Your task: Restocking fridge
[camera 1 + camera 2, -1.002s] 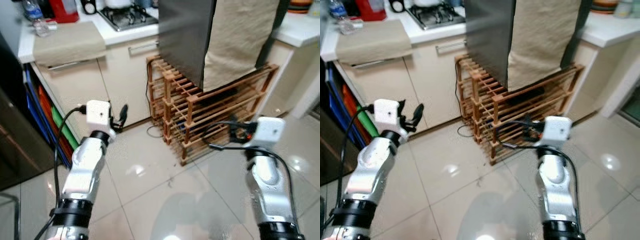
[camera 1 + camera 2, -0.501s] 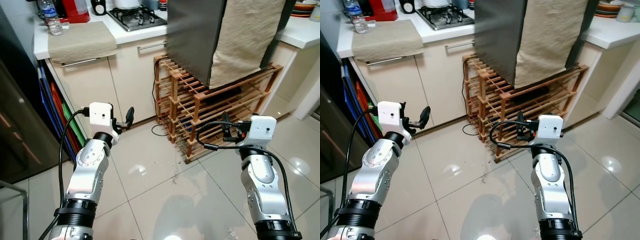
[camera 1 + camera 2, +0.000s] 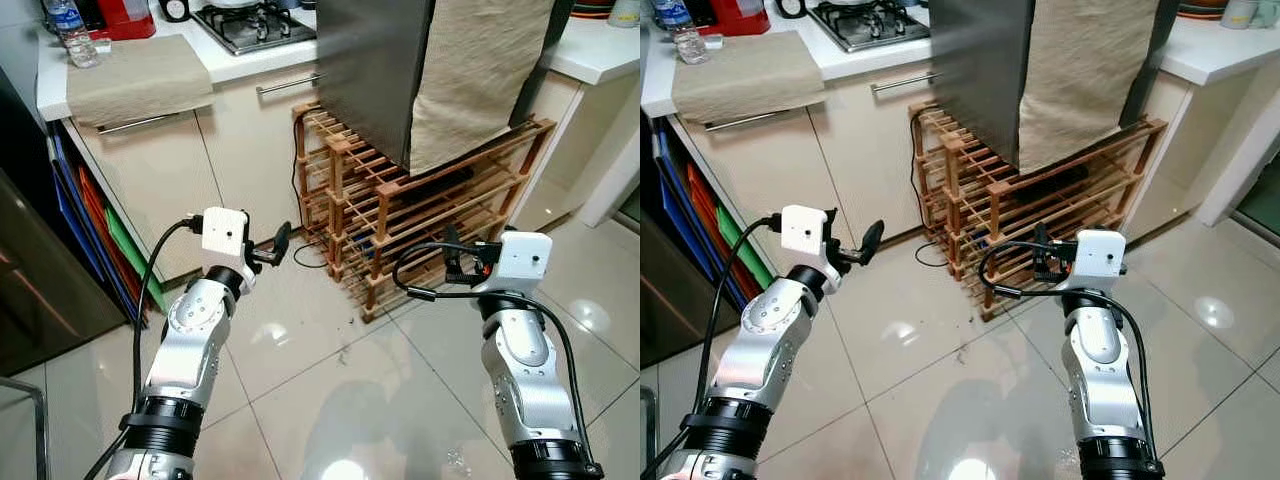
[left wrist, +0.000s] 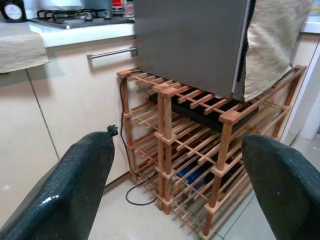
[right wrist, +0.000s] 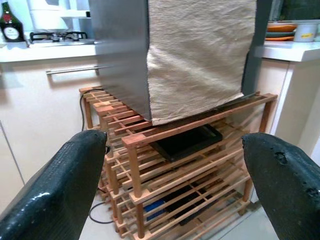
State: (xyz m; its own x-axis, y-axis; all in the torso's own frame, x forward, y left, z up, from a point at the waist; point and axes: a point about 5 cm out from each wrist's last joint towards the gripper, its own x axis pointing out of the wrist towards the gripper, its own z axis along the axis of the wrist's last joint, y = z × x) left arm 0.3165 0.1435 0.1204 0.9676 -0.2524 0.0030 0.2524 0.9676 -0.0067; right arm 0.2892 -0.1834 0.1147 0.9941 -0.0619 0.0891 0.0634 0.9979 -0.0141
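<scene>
Fridge [image 3: 375, 70] on wooden rack [image 3: 400, 215], ahead | left gripper [image 4: 175, 185] spread wide, empty | right gripper [image 5: 175, 185] spread wide, empty

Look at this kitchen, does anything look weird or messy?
A little. The grey fridge stands on a wooden slatted rack with a beige cloth draped down its front. A black cable lies loose on the floor by the rack, and small dark crumbs dot the tiles. Nothing looks spilled or broken.
</scene>
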